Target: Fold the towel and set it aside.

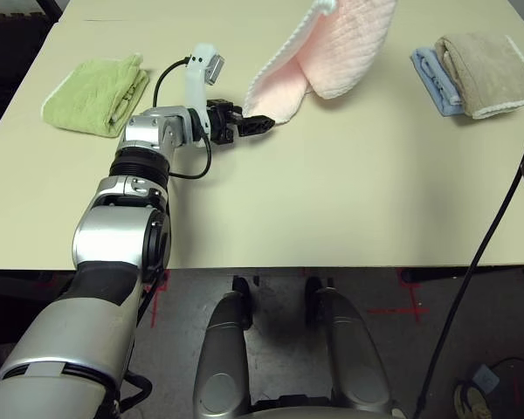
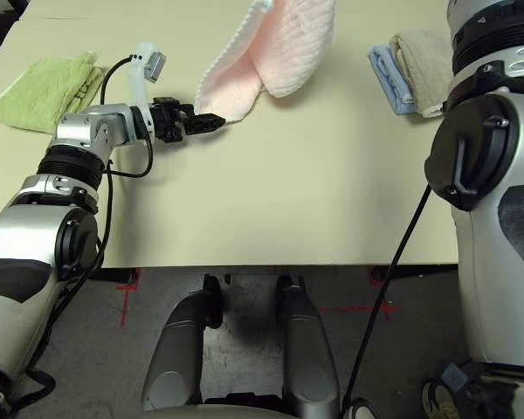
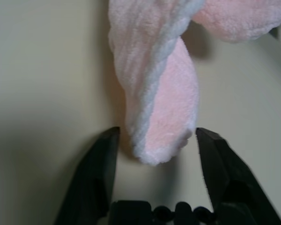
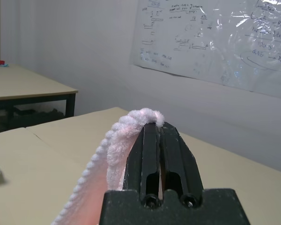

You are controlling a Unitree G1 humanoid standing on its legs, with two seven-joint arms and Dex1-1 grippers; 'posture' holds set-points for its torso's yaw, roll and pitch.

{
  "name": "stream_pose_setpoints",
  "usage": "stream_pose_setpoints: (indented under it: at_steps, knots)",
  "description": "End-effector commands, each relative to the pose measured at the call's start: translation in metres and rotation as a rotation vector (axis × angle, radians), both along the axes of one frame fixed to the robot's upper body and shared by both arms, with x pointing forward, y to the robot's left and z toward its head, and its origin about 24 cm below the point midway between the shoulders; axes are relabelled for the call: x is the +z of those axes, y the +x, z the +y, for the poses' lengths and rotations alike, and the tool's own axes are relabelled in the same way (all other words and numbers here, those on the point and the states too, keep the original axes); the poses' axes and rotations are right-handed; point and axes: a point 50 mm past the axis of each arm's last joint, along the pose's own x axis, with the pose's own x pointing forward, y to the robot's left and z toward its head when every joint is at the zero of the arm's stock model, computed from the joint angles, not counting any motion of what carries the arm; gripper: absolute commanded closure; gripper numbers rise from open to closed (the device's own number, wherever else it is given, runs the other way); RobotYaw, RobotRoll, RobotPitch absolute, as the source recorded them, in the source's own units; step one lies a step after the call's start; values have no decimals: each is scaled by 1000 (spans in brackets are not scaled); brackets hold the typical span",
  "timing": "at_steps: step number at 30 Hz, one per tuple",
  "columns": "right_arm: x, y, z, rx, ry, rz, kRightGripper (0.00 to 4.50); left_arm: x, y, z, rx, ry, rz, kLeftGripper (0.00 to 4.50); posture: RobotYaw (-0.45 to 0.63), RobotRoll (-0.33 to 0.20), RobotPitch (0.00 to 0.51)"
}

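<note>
The left tool (image 1: 243, 125) is lying low over the desk (image 1: 332, 201), pointing at the hanging lower corner of the pink towel (image 1: 332, 52). In the left wrist view its two black fingers (image 3: 96, 173) are standing part-way open on either side of that corner, with a small gap showing on each side, so the pads are not yet pressing the cloth. The corner, edged in white stitching, is sitting right between the jaws, and this placement suggests the tool is lined up to pinch it.

Farther out and higher, the right tool (image 4: 158, 136) is clamped tight on the towel's upper edge, its fingers pressed together with a pink fluffy ridge pinched at their tips. Holding that edge aloft is likely what lets the towel hang in a long drape, its lowest corner reaching down to the desk directly ahead of the left tool, where it is easy to catch. With one corner held and a second about to be taken, the fold itself appears not yet made.

Beyond the left tool's outer side, a folded light green towel (image 1: 96, 94) is resting on the desk. Well beyond the pink towel, on the right arm's side, a folded beige towel (image 1: 485, 74) is lying on top of a folded light blue towel (image 1: 432, 74).
</note>
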Motion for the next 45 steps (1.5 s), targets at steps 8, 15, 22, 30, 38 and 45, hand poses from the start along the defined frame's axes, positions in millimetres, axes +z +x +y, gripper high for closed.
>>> stream_pose_setpoints:
  at_steps: [8, 15, 22, 30, 38, 45]
  knots:
    - [-4, 0, -7, -10, 7, 6, 4500, -6, 1, 9, 55, 2, 16, 4478, -19, 0, 314]
    - [-26, 7, -28, -63, 45, 77, 4500, 19, 2, 26, 132, -27, -75, 4478, -21, 0, 319]
    - [-84, 14, -74, -162, 81, 249, 4500, 97, -17, 95, 310, 171, -381, 4478, -19, 0, 330]
    - [-140, 14, -94, -137, 56, 457, 4500, 117, -34, 115, 297, 216, -415, 4478, 5, 0, 346]
    - [-141, -15, -105, 317, 129, 710, 4500, 114, -49, 120, 180, 185, -305, 4478, 10, 0, 349]
    - [-161, -36, -117, 378, -16, 950, 4500, 108, -62, 118, 53, 156, -203, 4478, 11, 0, 351]
